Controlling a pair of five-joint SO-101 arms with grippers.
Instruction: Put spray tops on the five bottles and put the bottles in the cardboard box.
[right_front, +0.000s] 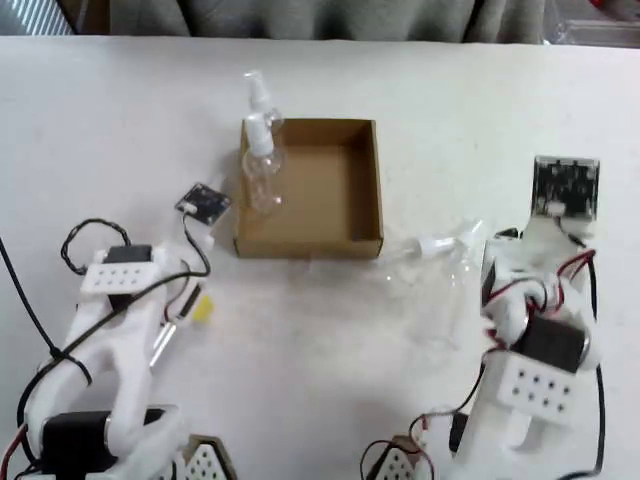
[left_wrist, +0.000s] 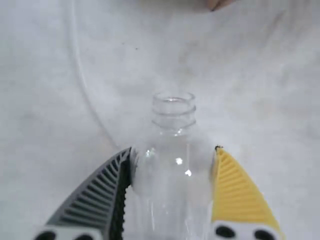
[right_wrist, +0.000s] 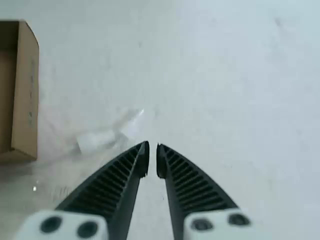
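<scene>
white table (right_front: 120, 110), cardboard box (right_front: 310, 243), curtain (right_front: 300, 15) behind

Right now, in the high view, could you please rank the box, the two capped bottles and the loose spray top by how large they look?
1. Box
2. Capped bottles: the two look alike, so I would not rank one over the other.
3. Spray top

Uncapped bottle (left_wrist: 172, 170), 2 spray-topped bottles (right_front: 264, 170) in box (right_front: 310, 243)
</scene>
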